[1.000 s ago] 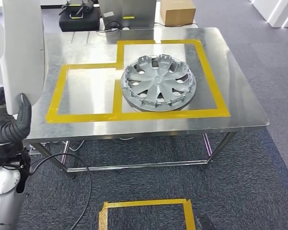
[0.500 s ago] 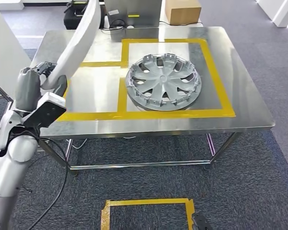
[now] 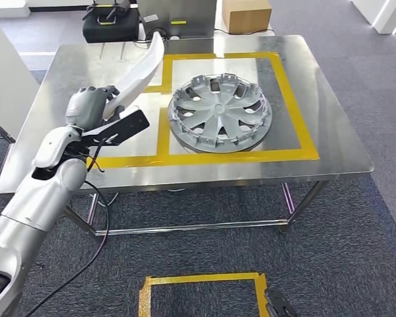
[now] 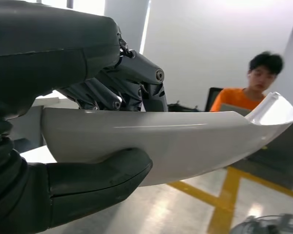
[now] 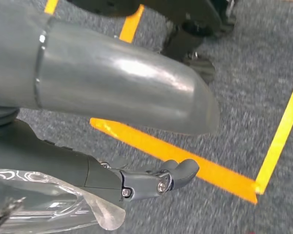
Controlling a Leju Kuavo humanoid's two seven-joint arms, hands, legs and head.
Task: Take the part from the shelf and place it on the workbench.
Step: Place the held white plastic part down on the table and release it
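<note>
Steel workbench (image 3: 325, 142), reflective top on a tubular frame with a low crossbar. Yellow tape (image 3: 161, 135) marks two adjoining rectangles on the top: smaller one left, larger one right. Silver wheel cover (image 3: 219, 112) lies flat inside the right rectangle, toward its near-left part. Grey carpet floor (image 3: 345, 251) below, with a yellow taped outline (image 3: 200, 281) near the centre.

- A grey wheel cover (image 3: 220, 112) lies inside the yellow tape frame (image 3: 290, 99).
- A cardboard box (image 3: 245, 14) and black case (image 3: 110, 25) sit behind the table.
- A person (image 4: 261, 80) in orange sits behind.
</note>
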